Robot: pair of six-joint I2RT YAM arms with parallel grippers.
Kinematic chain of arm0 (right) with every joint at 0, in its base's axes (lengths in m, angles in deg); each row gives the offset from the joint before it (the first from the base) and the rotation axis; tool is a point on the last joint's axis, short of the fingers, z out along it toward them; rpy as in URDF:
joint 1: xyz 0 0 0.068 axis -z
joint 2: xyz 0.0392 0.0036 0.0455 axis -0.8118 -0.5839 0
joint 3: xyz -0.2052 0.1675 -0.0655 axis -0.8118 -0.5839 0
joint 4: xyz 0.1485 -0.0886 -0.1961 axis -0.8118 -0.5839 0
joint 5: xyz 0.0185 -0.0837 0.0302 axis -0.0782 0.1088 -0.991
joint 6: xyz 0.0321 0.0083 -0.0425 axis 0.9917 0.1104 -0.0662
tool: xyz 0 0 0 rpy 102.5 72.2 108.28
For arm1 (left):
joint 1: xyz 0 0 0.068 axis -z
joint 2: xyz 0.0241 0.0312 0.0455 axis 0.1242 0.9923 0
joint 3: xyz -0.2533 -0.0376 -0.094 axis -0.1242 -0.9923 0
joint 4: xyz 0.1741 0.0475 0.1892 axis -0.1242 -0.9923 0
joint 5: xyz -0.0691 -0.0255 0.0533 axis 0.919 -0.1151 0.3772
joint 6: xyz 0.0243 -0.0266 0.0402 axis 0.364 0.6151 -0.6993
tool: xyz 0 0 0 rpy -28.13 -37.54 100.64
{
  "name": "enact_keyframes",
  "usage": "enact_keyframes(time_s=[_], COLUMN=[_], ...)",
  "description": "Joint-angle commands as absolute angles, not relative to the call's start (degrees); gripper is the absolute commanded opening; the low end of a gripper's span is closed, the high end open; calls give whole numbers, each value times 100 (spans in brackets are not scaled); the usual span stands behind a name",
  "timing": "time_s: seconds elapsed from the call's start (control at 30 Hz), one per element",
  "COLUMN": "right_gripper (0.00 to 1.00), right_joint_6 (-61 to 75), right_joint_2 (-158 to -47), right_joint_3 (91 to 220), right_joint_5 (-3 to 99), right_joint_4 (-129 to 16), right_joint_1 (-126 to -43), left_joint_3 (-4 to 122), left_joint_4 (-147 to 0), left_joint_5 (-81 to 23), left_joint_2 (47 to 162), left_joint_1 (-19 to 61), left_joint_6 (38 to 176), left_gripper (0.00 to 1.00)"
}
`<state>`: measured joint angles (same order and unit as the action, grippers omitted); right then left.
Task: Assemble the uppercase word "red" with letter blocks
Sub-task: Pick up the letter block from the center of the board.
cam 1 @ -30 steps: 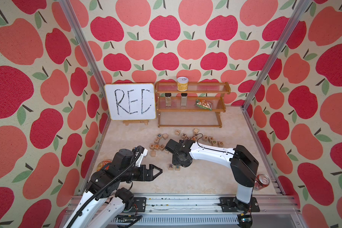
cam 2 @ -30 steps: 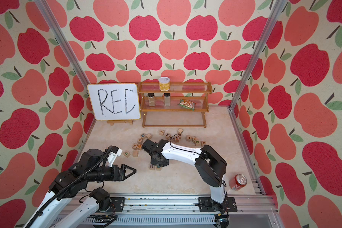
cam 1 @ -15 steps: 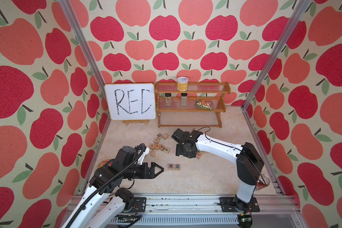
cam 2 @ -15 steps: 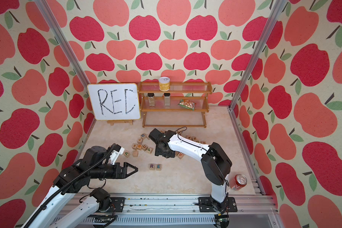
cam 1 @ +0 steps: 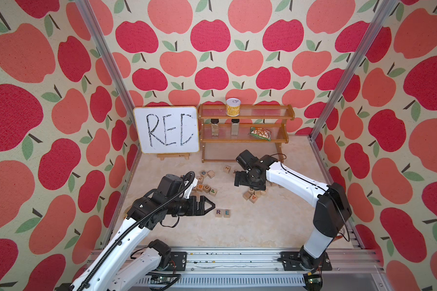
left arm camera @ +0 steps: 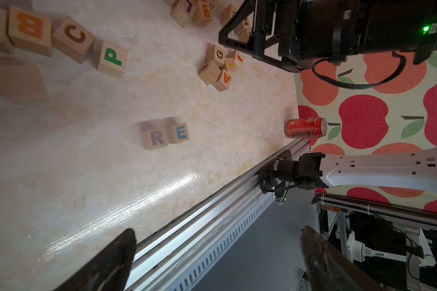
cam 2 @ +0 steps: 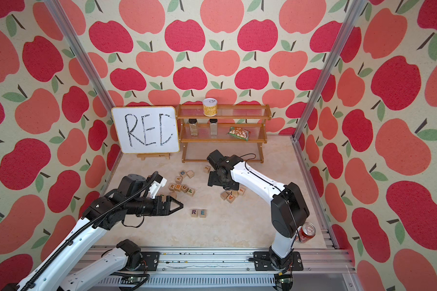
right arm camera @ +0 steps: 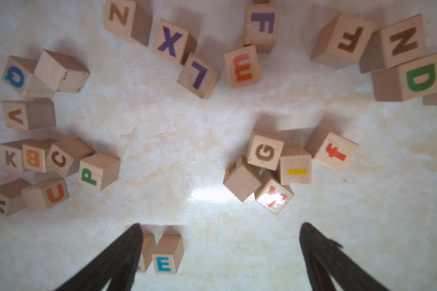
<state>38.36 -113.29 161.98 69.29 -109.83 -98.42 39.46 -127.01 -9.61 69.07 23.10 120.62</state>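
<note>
Jaws spread and empty, the right tool (right arm camera: 220, 226) is hovering nearer than the equally spread left tool (left arm camera: 217, 231) to the light-wood cube printed with a green D (right arm camera: 419, 78), which is lying far-right of it, while the purple-R cube (cam 1: 218, 212) and teal-E cube (cam 1: 226, 213) are sitting side by side nearer.

It was a robotics lab cell: aluminium posts (cam 1: 105, 63) framed apple-print backdrop walls (cam 1: 212, 37), the left arm (cam 1: 126, 236) and right arm (cam 1: 295, 181) stood bolted to a metal rail (cam 1: 237, 259), near a shelf (cam 1: 263, 117) and whiteboard (cam 1: 166, 129).
</note>
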Motion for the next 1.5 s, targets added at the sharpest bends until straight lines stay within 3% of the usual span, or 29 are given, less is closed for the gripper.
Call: enact_keyframes(time_s=[0.0, 0.8, 1.3, 1.47], right_gripper=[99, 98, 66, 64], right_joint_6=[3480, 3129, 3719, 3886], right_joint_2=[-11101, -11653, -12422, -12651], right_joint_3=[16038, 15792, 15729, 15769], right_joint_5=[6825, 6215, 5536, 5364], right_joint_4=[-11229, -11155, -10682, -10575], right_joint_1=[-9532, -7589, -6848, -6751], left_joint_3=[4179, 5272, 5949, 5995], left_joint_4=[-12416, -11576, -11389, -11363], left_joint_5=[-1038, -1036, -1055, -1099], left_joint_2=[7166, 9650, 10681, 10796], left_joint_1=[2292, 2434, 2516, 2548], left_joint_6=[11845, 11384, 11367, 11391], left_gripper=[99, 99, 99, 99])
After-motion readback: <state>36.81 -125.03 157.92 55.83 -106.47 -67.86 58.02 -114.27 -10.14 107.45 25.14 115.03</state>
